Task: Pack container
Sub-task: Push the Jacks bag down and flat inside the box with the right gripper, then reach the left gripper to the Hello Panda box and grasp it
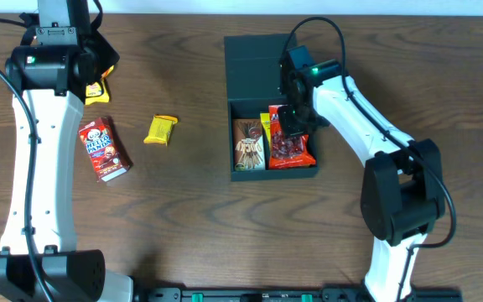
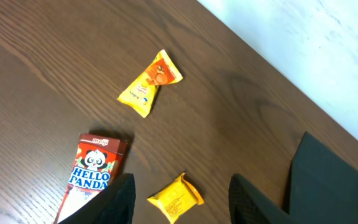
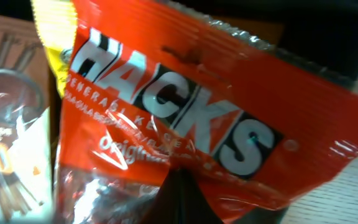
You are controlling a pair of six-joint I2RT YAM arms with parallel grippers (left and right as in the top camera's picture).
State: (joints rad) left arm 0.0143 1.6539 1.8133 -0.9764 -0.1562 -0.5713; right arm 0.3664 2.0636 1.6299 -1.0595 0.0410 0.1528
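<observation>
Container (image 1: 254, 67) sits centre of the overhead frame, lid flap open toward the top edge, tray part below it. Right gripper (image 1: 290, 120) is down inside the tray at the top edge of the Hacks bag (image 1: 292, 144). Its jaws are together, and the right wrist view is all bag, so I can't tell if film is pinched or it's just pressing. Left gripper (image 2: 182, 180) hangs in the upper left of the overhead frame, jaws apart, nothing between them. What matters for the next move: all the loose stock is left of the container, so the left arm is much nearer, and the container lies to the right of its jaws (lower right corner in its wrist view). The Panda box (image 1: 105, 151) has its long axis running upper left to lower right. The small yellow packet (image 1: 160, 130) lies between it and the container and looks like the easiest grab. Count: 1 container. 3 items inside: brown stick packet (image 1: 248, 144), yellow packet (image 1: 266, 126), Hacks bag. 3 loose: Panda box, small yellow packet, orange-yellow packet (image 2: 149, 84) near the left arm. Roughly half packed, I'd say.
</observation>
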